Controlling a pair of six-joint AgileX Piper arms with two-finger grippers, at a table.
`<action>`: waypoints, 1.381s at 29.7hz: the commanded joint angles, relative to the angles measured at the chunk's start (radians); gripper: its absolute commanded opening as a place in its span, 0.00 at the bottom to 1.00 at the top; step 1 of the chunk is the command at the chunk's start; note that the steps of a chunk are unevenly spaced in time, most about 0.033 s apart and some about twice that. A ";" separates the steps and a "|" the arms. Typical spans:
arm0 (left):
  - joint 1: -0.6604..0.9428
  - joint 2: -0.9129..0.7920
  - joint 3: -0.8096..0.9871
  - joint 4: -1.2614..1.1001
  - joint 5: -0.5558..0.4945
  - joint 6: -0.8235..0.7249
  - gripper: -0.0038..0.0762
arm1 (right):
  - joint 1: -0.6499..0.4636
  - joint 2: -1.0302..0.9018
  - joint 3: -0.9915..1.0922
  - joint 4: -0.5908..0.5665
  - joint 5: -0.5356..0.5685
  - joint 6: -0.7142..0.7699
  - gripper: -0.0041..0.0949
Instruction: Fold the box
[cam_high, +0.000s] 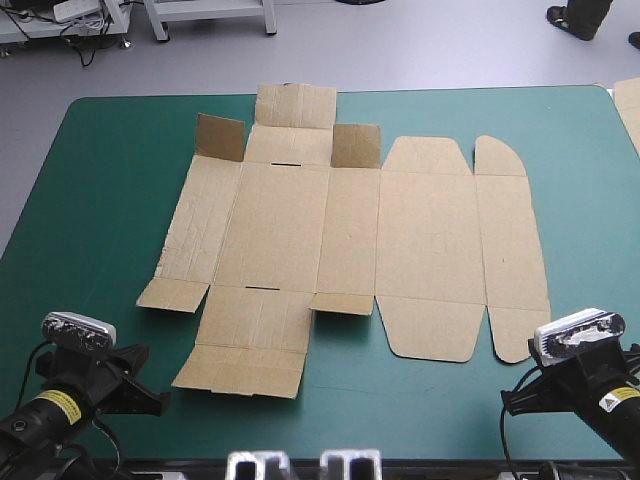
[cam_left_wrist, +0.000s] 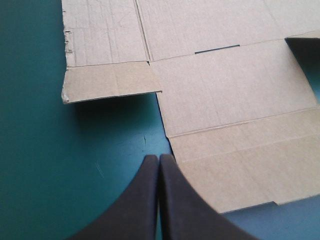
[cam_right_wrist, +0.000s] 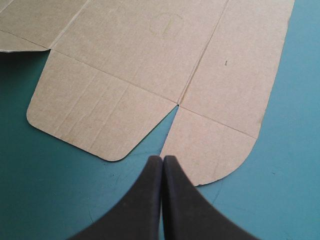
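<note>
The brown box (cam_high: 345, 235) lies as a flat cut sheet in the middle of the teal-green table; two small flaps (cam_high: 355, 146) on its far side stand raised. My left gripper (cam_high: 150, 385) hovers at the table's near left corner, shut and holding nothing. In the left wrist view its tips (cam_left_wrist: 159, 158) sit just short of the box's near left flap (cam_left_wrist: 240, 150). My right gripper (cam_high: 520, 398) is at the near right corner, also shut and holding nothing. Its tips (cam_right_wrist: 163, 159) point at the notch between the two rounded near flaps (cam_right_wrist: 100, 115).
A strip of more brown board (cam_high: 630, 110) shows at the table's far right edge. Bare teal-green cover (cam_high: 90, 200) surrounds the sheet on the left, the right and along the near edge.
</note>
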 joint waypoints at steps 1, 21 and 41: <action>-0.007 0.015 -0.033 0.007 -0.062 -0.028 0.04 | -0.006 0.016 -0.030 0.027 -0.056 -0.002 0.02; -0.007 0.139 -0.108 -0.080 -0.050 -0.016 0.07 | -0.006 0.016 -0.030 0.027 -0.092 -0.002 0.02; 0.007 0.656 -0.463 -0.080 -0.094 0.191 0.07 | -0.006 0.016 -0.030 0.031 -0.076 -0.001 0.02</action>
